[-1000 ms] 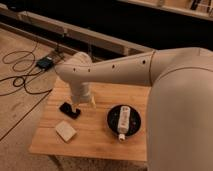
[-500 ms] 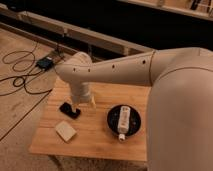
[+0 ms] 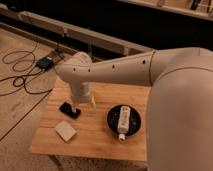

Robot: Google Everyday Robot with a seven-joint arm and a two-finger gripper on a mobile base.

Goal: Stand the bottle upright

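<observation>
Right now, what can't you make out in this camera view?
Camera view only:
1. gripper, pale below the wrist, left of the black bowl: its details too small to tell.
2. bottle lying in the bowl: any markings too small to read.
3. table: right side hidden behind the arm.

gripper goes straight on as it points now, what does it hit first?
The gripper points down, so probably the wooden table, right beside a small dark item; depth is unclear, it could touch that item first. The bottle, lying in the black bowl, is off that line.
</observation>
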